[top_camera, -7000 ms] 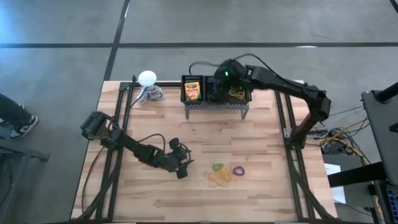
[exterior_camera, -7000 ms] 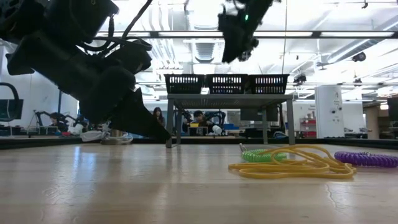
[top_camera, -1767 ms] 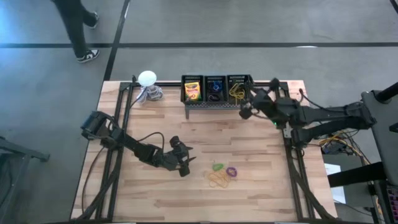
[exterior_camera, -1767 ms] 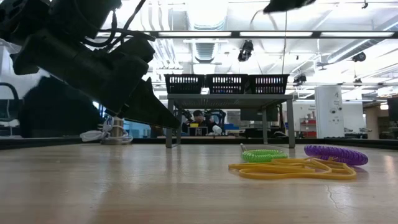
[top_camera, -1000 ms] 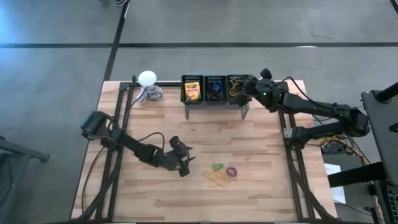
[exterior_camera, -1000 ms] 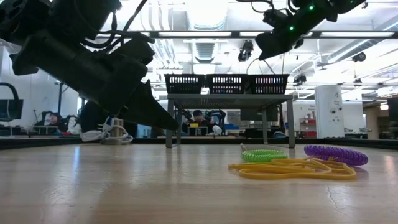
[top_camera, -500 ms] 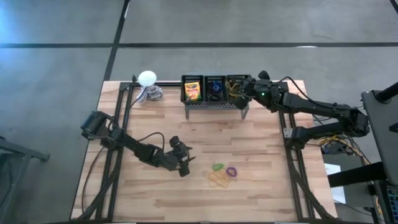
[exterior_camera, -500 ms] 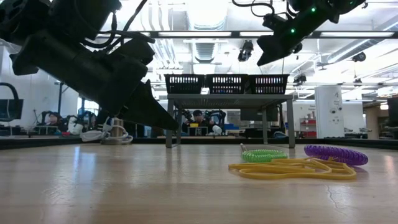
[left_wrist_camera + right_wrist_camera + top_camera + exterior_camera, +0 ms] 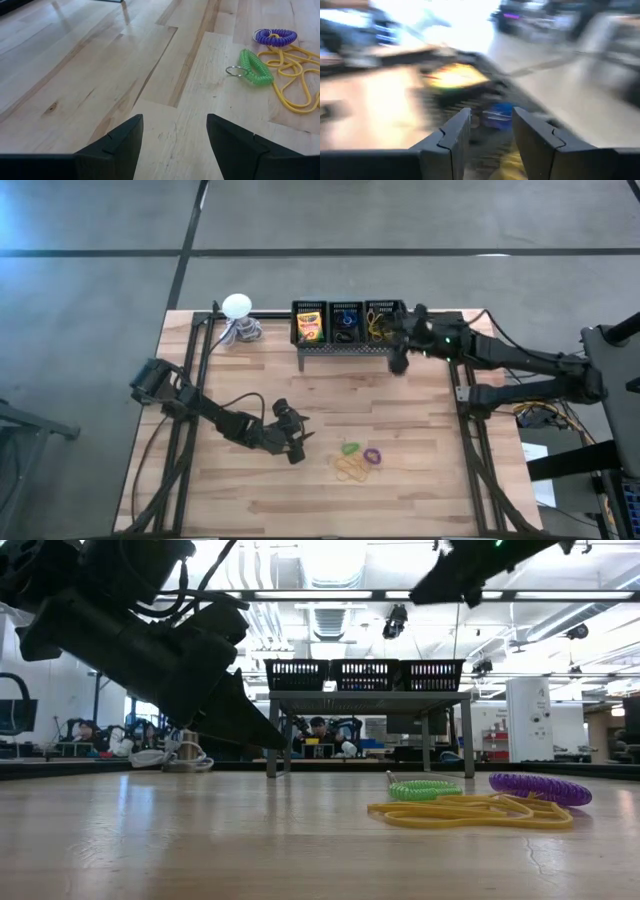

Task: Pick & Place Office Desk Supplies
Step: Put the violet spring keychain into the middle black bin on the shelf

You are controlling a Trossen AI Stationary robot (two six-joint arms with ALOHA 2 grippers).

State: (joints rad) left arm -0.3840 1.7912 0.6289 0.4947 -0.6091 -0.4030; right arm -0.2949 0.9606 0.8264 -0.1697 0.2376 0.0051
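Right end effector (image 9: 397, 346) is hovering with fingers spread, empty, beside the black three-compartment wire basket (image 9: 345, 345) holding a yellow crayon box (image 9: 310, 326). Left end effector (image 9: 294, 442), jaws apart, is waiting just short of the green coil ring (image 9: 256, 66), purple coil ring (image 9: 276, 36) and yellow rubber bands (image 9: 295, 70) on the wooden bench (image 9: 420, 450).

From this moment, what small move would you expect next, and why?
Probably the right gripper swings from the basket rack back toward the table's middle. Its fingers are parted with nothing between them, and the green ring, purple ring and yellow rubber bands lie loose there. The left gripper waits open nearby.
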